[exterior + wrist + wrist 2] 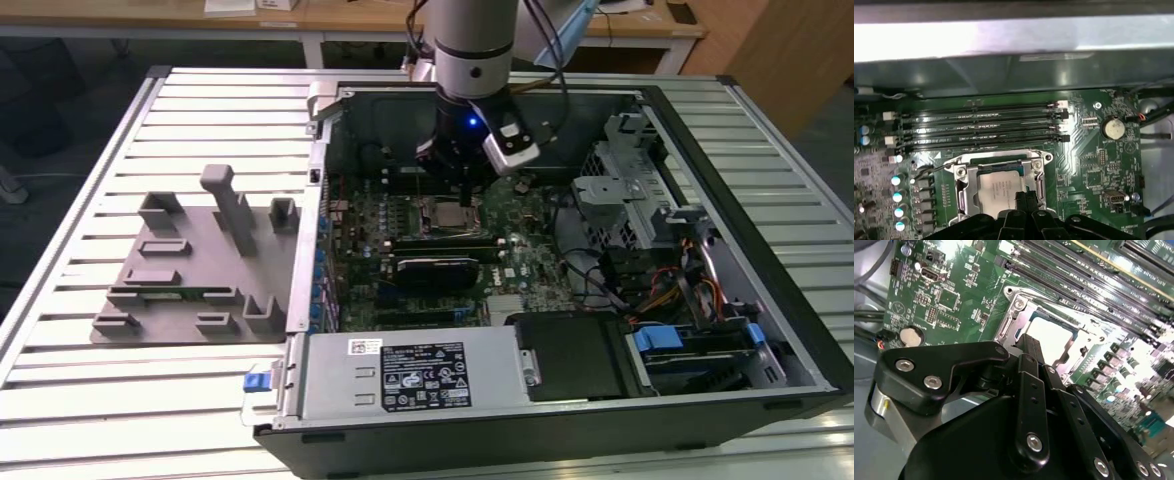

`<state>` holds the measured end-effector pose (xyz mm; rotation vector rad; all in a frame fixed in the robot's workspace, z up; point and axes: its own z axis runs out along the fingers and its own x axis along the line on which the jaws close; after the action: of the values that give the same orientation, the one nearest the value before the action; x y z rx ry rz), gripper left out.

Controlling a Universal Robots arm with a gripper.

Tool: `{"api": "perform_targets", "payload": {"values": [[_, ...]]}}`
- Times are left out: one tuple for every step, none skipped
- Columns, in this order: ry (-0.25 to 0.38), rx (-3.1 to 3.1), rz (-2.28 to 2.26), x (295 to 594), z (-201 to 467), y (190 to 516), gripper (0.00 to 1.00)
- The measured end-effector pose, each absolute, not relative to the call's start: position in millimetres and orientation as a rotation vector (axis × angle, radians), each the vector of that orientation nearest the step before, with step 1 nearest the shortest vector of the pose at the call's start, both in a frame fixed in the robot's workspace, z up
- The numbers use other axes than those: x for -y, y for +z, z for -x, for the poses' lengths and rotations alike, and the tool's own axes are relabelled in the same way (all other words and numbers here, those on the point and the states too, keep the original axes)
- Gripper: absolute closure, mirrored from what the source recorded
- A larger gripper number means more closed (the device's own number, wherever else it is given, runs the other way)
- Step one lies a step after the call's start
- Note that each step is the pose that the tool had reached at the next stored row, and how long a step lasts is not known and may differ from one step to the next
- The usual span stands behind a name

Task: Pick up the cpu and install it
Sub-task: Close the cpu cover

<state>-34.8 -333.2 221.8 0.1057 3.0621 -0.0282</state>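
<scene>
Black articulated pincer (1025, 199) hangs straight over the silvery square cpu (999, 186), its two fingers (1020, 201) drawn together with nothing clamped between them, tips at the chip's edge. That cpu lies flat inside the open metal socket frame (961, 192) on the green motherboard (1094, 170), just beside the long black memory slots (979, 125), in the open computer case (534, 440) standing toward the slatted metal worktop's (134, 410) edge on the exterior view's right. Seating appears to be the step in hand, and doing it well likely means staying vertical, pressing only lightly, and avoiding sideways drag that could skew the chip on its contacts.
</scene>
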Motion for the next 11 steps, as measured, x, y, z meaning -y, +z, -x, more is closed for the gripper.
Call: {"api": "perform_targets", "payload": {"values": [[-0.030,-3.063,-0.087,333.2,35.0,221.6,0.89],[-0.031,-3.063,-0.068,333.2,35.1,221.5,0.89],[-0.031,-3.064,-0.050,333.2,35.2,221.2,0.89],[-0.032,-3.064,-0.031,333.2,35.4,221.0,0.89],[-0.034,-3.065,-0.014,333.2,35.4,220.8,0.89],[-0.036,-3.066,-0.002,333.2,35.9,220.6,0.89],[-0.040,-3.066,0.003,333.2,36.4,220.3,0.89],[-0.040,-3.066,0.003,333.2,36.6,219.7,0.89],[-0.041,-3.066,0.003,333.2,36.7,219.1,0.89],[-0.041,-3.066,0.003,333.3,36.8,218.4,0.89],[-0.041,-3.067,0.003,333.3,36.8,217.6,0.89]]}}
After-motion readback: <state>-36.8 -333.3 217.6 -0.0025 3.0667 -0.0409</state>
